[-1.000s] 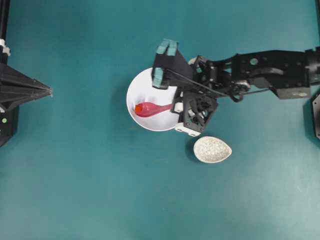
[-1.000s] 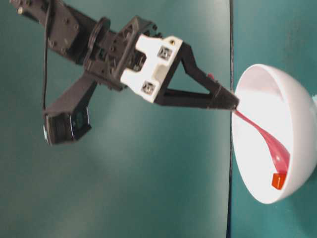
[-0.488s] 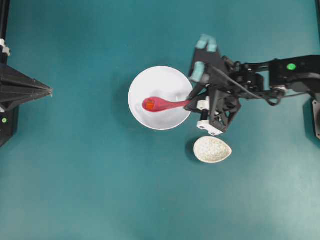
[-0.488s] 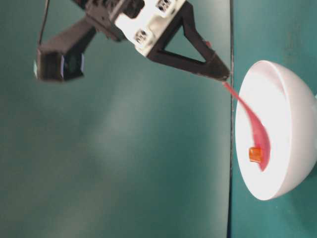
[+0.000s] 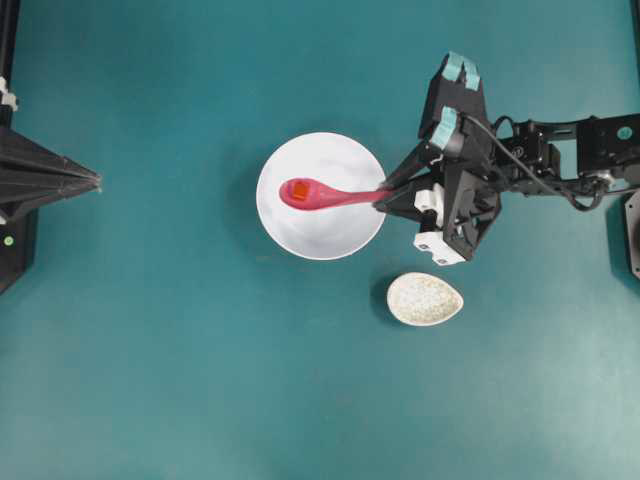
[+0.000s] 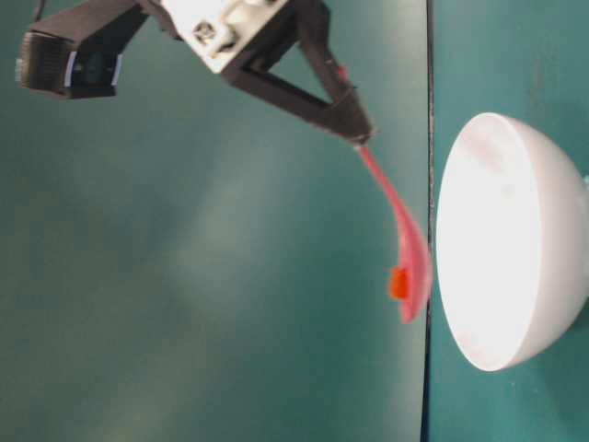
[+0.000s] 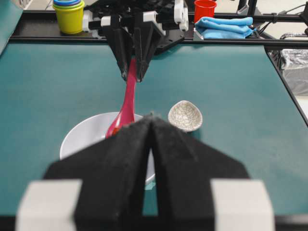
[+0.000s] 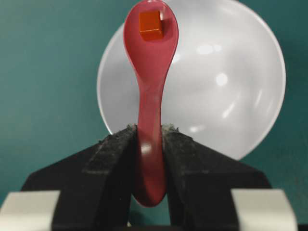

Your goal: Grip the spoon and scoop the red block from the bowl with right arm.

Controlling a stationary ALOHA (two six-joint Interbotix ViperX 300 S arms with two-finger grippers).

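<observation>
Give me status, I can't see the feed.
Right gripper shut on spoon, lifted clear above bowl. Red block in scoop. Left gripper shut, idle. Nothing obstructing.

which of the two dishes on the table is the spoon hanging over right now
The large plain white bowl. The spoon with the red block hangs above it; the small speckled egg-shaped dish sits apart, nearer the right gripper.

The table [image 5: 150, 350] is deep teal. The bowl [image 5: 330, 225] is plain white, the spoon [image 5: 325, 196] glossy pink-red, and the red block [image 5: 299, 191] in its scoop orange-red. The small dish [image 5: 425, 299] is grey-white with a crackled speckle. The right arm [image 5: 520, 165] is black with white parts and teal patches [image 5: 461, 70]. A blue cloth [image 7: 224, 25], a red cup [image 7: 205, 8] and a yellow cup [image 7: 70, 17] show at the far edge
</observation>
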